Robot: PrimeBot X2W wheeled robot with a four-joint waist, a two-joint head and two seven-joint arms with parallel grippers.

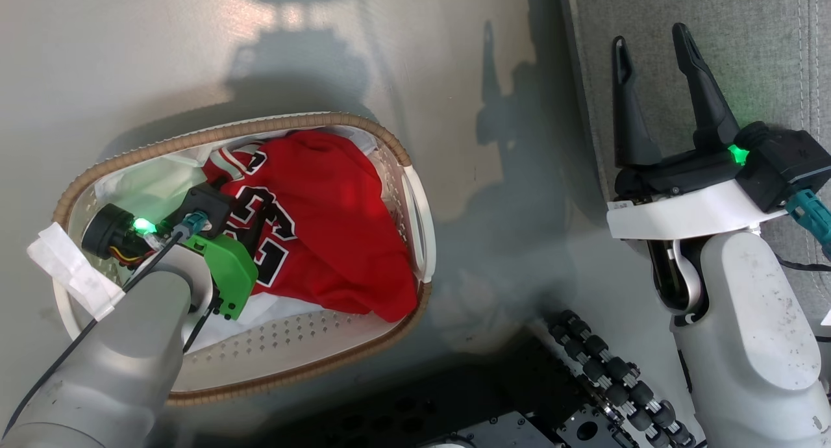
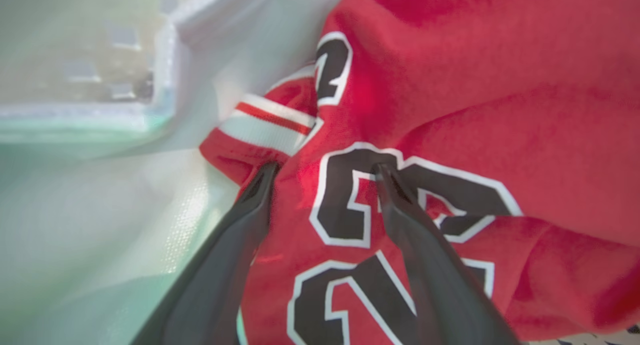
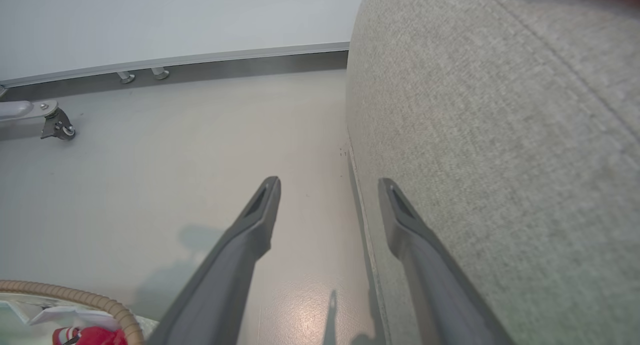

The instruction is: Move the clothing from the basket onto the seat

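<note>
The left gripper (image 2: 326,169) stood spread wide, its tips seemingly touching the crumpled red number-23 jersey (image 2: 475,110) in the basket (image 1: 292,121).

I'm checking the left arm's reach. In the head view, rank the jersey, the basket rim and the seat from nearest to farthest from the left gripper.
1. Jersey: right under the left gripper, which is open over its black number.
2. Basket rim: ringing the gripper on all sides, a little further out.
3. Seat: far off at the robot's right, well beyond the basket.
</note>
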